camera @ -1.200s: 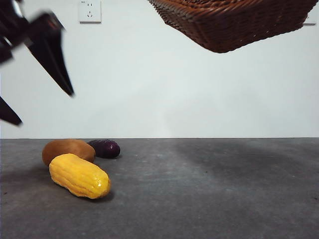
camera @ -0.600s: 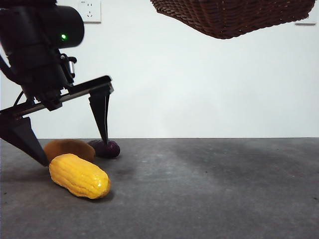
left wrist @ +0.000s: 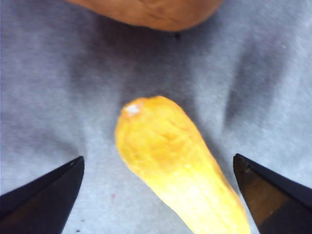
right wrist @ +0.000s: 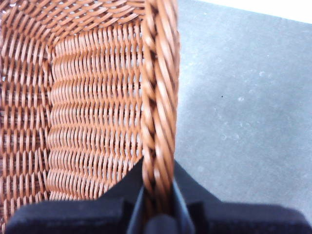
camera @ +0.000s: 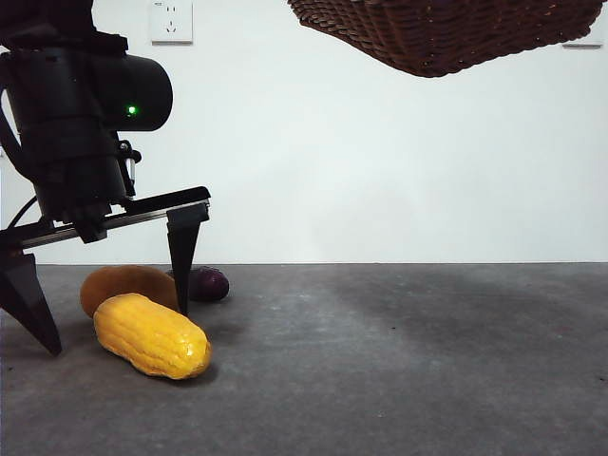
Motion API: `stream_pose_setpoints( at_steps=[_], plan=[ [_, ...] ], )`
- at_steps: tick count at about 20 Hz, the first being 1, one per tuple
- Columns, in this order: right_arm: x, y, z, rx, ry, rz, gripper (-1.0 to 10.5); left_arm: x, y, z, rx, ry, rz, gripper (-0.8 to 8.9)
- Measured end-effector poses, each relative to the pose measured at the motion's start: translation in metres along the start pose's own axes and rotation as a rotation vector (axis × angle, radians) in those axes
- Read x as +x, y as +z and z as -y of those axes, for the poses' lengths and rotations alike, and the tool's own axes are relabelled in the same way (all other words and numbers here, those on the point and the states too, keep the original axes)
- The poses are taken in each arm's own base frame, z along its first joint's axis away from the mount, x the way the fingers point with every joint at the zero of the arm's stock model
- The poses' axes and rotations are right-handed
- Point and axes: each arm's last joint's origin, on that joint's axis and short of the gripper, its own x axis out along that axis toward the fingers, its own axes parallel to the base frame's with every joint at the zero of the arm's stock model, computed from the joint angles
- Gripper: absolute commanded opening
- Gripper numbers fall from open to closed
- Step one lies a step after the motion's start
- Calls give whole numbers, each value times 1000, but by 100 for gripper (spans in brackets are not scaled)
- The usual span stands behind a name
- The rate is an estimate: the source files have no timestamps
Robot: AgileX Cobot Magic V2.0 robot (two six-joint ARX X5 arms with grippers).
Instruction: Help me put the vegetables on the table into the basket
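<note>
A bumpy yellow corn cob [camera: 152, 334] lies on the dark grey table [camera: 399, 361] at the front left, with the orange-brown potato [camera: 128, 283] just behind it. The small purple eggplant [camera: 211, 283] sits further back, partly hidden by a black jaw. My left gripper [camera: 109, 323] stands open low over the table, one jaw on each side of the corn [left wrist: 175, 165] without touching it. The potato [left wrist: 151, 12] lies beyond the corn's tip. My right gripper [right wrist: 158, 195] is shut on the braided rim of the brown wicker basket [right wrist: 158, 97]. The basket [camera: 446, 33] hangs tilted high at the upper right.
A white wall with a power socket [camera: 171, 21] stands behind the table. Bare grey table [right wrist: 243, 97] stretches under the basket and across the right half of the front view.
My left gripper came down from the upper left and now straddles the corn, jaws lower than half a second ago. The basket stays aloft, barely shifted.
</note>
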Motion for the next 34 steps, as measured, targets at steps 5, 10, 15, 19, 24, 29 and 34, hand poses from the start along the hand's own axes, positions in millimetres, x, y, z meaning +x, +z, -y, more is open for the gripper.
stream_pose_setpoints(
  at_steps=[5, 10, 15, 19, 24, 29, 34],
  plan=[
    [0, 0, 0, -3, 2, 0, -12, 0, -1, 2, -5, 2, 3, 233],
    [0, -1, -1, -6, 43, -2, -12, 1, -3, 9, 20, -28, 29, 19],
    [0, -2, -1, -2, 35, -21, -12, 2, -7, 16, 73, -43, 37, -8],
    [0, -7, 0, 9, -33, -73, -12, -9, -7, 16, 222, -43, 82, -8],
    [16, -22, 8, 45, -66, -131, -12, -70, -17, 16, 384, -161, 278, -8],
    [62, -64, 21, 149, -65, -229, -12, -134, -47, 2, 500, -248, 437, -8],
    [102, -113, 28, 276, 9, -268, -12, -170, -92, -16, 581, -397, 548, -8]
  ],
)
